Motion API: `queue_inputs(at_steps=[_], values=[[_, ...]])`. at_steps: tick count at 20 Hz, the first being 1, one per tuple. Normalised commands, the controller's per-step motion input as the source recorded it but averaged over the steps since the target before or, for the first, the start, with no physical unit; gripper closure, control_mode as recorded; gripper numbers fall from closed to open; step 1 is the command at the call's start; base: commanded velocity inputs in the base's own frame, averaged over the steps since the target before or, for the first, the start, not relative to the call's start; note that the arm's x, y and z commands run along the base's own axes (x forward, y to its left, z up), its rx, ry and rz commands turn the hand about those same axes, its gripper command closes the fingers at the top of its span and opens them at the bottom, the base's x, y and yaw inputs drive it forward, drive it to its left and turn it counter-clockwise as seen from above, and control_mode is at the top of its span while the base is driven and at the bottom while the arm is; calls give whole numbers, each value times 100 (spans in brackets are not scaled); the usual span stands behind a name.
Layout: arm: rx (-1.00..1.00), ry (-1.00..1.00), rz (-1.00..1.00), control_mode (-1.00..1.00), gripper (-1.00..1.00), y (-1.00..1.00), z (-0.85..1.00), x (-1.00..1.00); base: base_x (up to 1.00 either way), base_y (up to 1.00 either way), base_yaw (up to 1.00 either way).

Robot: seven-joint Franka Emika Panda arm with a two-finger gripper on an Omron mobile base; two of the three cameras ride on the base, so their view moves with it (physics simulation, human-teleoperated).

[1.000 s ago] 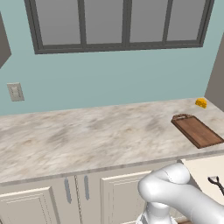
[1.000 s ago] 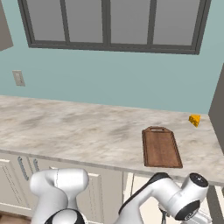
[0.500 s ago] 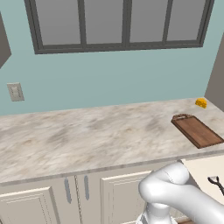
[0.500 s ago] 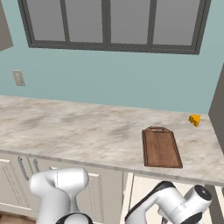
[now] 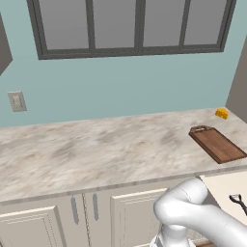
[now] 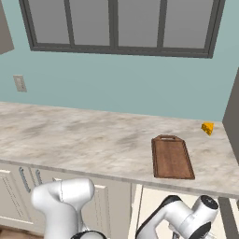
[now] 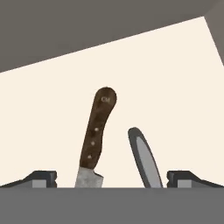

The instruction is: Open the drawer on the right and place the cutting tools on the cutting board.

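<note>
Beige marble bench (image 5: 96,154) under a grey-framed window (image 5: 135,24), teal wall. Dark reddish-brown wooden cutting board (image 6: 171,157) sits at 3 o'clock on the bench. Cream-white drawer (image 7: 175,87) is open. Fingers (image 7: 111,179) are released, spread wide over the brown-handled, silvery-bladed knife (image 7: 95,138), which lies between them pointing to 12 o'clock. A black-handled tool lies in the drawer.

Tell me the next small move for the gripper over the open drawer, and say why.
Probably lower the gripper straight down and close on the knife. In the hand view the fingertips stand wide apart with the knife's brown handle between them, lying on the pale floor of the drawer, not yet held. The other tool lies just beside it, so close carefully. The cutting board has nothing on it yet.
</note>
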Motion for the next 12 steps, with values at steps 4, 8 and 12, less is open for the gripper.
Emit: queue_inputs(at_steps=[4, 8, 12], values=[[-17, 0, 0, -100, -100, -23, -54, 0, 0, 0, 0], [-1, 3, 0, -100, -100, -2, -8, 0, 0, 0, 0], [0, 3, 0, -100, -100, -2, -17, 2, 0, 0, 0]])
